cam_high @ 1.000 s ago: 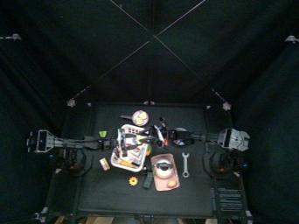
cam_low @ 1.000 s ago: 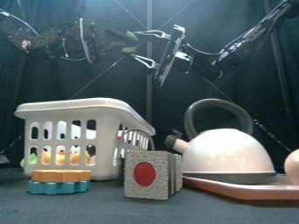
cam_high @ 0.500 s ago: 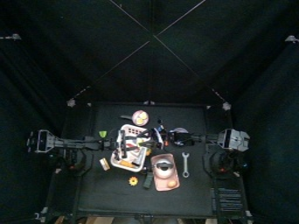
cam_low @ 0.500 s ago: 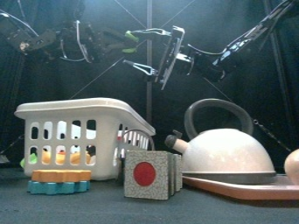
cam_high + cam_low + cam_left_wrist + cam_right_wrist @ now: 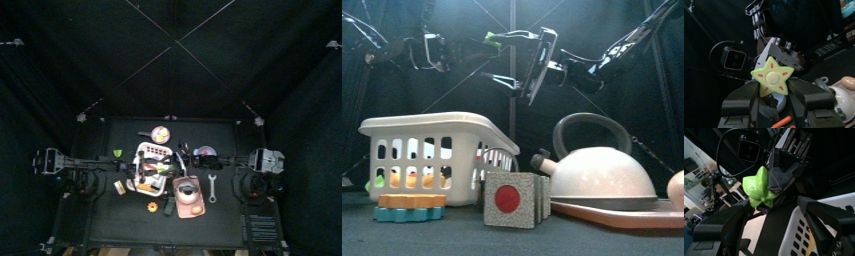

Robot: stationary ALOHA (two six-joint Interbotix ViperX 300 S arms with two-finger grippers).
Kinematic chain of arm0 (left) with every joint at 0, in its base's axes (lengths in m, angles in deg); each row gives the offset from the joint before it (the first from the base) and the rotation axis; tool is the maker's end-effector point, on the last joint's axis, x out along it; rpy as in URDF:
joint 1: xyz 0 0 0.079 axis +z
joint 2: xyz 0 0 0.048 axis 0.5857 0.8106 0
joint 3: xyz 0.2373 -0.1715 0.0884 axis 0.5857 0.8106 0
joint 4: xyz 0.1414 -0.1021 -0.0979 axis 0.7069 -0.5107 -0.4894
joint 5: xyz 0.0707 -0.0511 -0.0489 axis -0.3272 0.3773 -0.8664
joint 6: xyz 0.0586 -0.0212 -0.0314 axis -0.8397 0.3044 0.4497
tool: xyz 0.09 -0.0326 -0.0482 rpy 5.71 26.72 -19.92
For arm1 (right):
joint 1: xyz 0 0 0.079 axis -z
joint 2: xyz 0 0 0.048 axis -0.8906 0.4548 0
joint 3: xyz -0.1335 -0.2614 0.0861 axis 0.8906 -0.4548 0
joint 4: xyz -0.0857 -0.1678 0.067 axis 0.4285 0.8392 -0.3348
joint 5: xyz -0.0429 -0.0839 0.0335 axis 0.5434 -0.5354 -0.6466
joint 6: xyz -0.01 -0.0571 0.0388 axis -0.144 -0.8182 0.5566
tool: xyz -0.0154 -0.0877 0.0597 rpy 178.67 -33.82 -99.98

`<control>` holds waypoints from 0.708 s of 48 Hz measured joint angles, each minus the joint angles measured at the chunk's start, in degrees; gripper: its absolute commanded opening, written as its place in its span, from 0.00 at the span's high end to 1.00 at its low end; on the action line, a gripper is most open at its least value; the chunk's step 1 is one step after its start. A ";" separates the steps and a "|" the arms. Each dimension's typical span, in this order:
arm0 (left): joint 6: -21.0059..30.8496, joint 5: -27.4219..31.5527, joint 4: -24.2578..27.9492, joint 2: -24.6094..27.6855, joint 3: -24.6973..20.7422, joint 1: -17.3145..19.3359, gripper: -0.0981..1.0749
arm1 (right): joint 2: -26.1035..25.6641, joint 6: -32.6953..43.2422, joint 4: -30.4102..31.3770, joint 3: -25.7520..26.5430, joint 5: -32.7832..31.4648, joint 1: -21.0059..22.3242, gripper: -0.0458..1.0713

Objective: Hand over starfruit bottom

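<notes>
The starfruit bottom (image 5: 773, 76) is a pale green star-shaped slice with orange spots on its face. My left gripper (image 5: 774, 87) is shut on it and holds it up in the air above the table. In the right wrist view the starfruit bottom (image 5: 759, 189) shows its rounded green back in the left arm's black fingers. My right gripper (image 5: 774, 213) stands open, with one jaw on each side of the fruit and not touching it. In the front view the two grippers meet high above the basket, the left gripper (image 5: 466, 46) facing the right gripper (image 5: 497, 57).
Below the grippers stands a white slotted basket (image 5: 436, 150) with small items inside. A white kettle (image 5: 603, 170) sits on a pink tray (image 5: 185, 195). A block with a red dot (image 5: 512, 198), stacked orange and blue gears (image 5: 412, 207) and a wrench (image 5: 213, 186) lie on the table.
My right gripper has opened wider and moved slightly down, so its jaws now stand around the starfruit bottom. The left gripper has just closed on it.
</notes>
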 measured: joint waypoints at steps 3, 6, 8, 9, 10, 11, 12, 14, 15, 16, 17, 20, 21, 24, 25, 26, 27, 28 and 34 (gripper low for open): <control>0.00 0.00 0.00 0.70 -0.09 0.00 0.34 | 0.09 -0.26 0.09 0.26 0.00 -0.09 0.03; -0.09 0.00 0.00 1.32 -0.18 0.00 0.34 | 0.09 -0.44 0.00 0.53 0.00 -0.09 0.03; -0.09 0.00 0.00 1.58 -0.18 0.00 0.34 | 0.09 -0.44 0.09 0.62 0.00 -0.09 0.03; -0.09 0.00 0.00 1.67 -0.18 0.00 0.34 | 0.09 -0.44 0.00 0.62 0.00 -0.09 0.03; -0.09 0.00 0.00 1.67 -0.18 -0.09 0.34 | 0.09 -0.44 0.00 0.62 0.00 0.00 0.03; -0.09 0.00 0.00 1.76 -0.18 -0.09 0.34 | 0.09 -0.44 0.00 0.62 0.09 -0.09 0.03; -0.09 0.00 0.00 1.76 -0.18 -0.18 0.34 | 0.09 -0.44 0.00 0.62 0.00 -0.09 0.03; -0.09 0.00 0.00 1.67 -0.18 -0.26 0.34 | 0.09 -0.62 0.00 0.62 0.00 0.00 0.03; -0.09 0.00 0.00 1.67 -0.18 -0.35 0.34 | 0.09 -0.62 0.00 0.62 0.00 -0.09 0.03; -0.09 0.00 0.00 1.67 -0.18 -0.35 0.34 | 0.09 -0.70 0.09 0.62 0.00 -0.09 0.03; 0.00 0.00 0.00 1.67 -0.18 -0.44 0.34 | 0.09 -0.62 0.09 0.62 0.09 0.00 0.03; 0.00 0.00 0.00 1.58 -0.18 -0.53 0.34 | 0.09 -0.62 0.18 0.70 0.09 0.00 0.03; -0.09 0.00 0.00 1.58 -0.18 -0.62 0.34 | 0.09 -0.70 0.26 0.62 0.00 0.00 0.03; -0.09 0.00 0.00 1.58 -0.18 -0.62 0.34 | 0.09 -0.62 0.44 0.62 0.00 0.00 0.03; -0.09 0.00 0.00 1.67 -0.18 -0.62 0.34 | 0.09 -0.62 0.53 0.62 0.00 -0.09 0.03; -0.09 0.00 0.00 1.58 -0.18 -0.62 0.34 | 0.09 -0.70 0.53 0.62 0.00 0.00 0.03; -0.09 0.00 0.00 1.58 -0.18 -0.53 0.34 | 0.09 -0.70 0.53 0.62 0.09 0.00 0.03; -0.09 0.00 0.00 1.58 -0.18 -0.62 0.34 | 0.09 -0.70 0.53 0.62 0.00 0.00 0.03; -0.09 0.00 0.00 1.58 -0.09 -0.62 0.34 | -0.18 -0.79 0.62 0.18 0.00 0.09 0.03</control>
